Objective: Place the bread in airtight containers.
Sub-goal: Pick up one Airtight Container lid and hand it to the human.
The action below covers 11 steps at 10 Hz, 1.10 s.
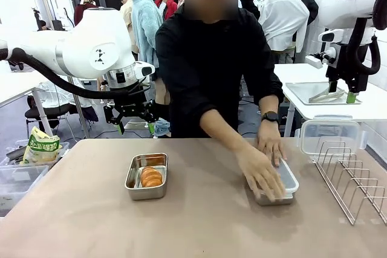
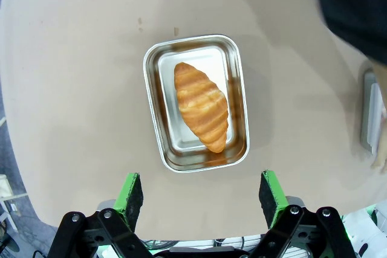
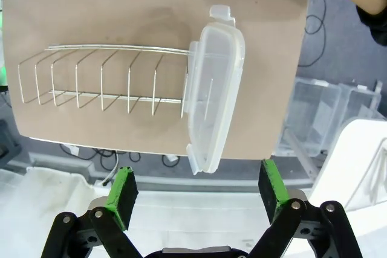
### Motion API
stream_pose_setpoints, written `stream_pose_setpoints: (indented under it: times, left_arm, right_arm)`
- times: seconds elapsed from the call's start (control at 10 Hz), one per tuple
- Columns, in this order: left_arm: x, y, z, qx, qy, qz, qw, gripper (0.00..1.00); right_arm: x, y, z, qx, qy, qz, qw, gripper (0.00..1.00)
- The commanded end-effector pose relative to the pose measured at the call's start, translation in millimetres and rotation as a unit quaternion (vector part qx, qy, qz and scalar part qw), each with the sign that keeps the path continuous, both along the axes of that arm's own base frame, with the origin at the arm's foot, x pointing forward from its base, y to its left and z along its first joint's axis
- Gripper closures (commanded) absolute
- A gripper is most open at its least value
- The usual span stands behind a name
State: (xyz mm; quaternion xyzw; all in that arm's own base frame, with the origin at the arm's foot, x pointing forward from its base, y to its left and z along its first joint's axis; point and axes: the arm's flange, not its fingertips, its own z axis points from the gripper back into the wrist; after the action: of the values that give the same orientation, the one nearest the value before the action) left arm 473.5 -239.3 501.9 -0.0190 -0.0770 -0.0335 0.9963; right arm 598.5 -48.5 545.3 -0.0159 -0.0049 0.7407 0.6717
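Tan covering spreads over the shared table (image 1: 199, 228), and a person (image 1: 208, 58) in a black top stands at its far side. Left of the middle lies an open container (image 1: 130, 179), a shallow steel box with rounded corners. One piece of bread (image 2: 201, 107), golden and ridged, rests slantwise on its floor.

Right of the middle sits the second container (image 1: 291, 180), which seems to have a clear cover on it. Both of the person's hands lie flat on its top: the nearer hand (image 1: 260, 170) is spread over the middle and the farther hand (image 1: 270, 143) is at its far end.

A wire rack (image 1: 357, 179) stands at the table's right edge. A spare clear lid (image 3: 214, 89) is propped upright in its far end.

The left gripper (image 1: 136, 126) hangs high above the table, on the near side of the open container. Its fingers are spread wide with nothing between them, and its wrist view looks straight down on the bread.

The right gripper (image 3: 196, 188) is raised high at the right, above the rack and the spare lid. Its fingers are also fully apart and hold nothing.
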Motion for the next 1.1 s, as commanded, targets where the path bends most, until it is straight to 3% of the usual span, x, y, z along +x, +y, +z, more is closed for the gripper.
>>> stream_pose_setpoints:
  times: [0.0,1.0]
  left_arm:
    - [-0.6,1.1,2.4,0.006,-0.004,0.003,1.000,0.00]
    - [-0.6,1.1,2.4,0.006,-0.004,0.003,1.000,0.00]
  right_arm:
    - [0.0,-0.2,-1.2,-0.003,0.000,0.001,1.000,0.00]
    - [0.0,-0.2,-1.2,-0.003,0.000,0.001,1.000,0.00]
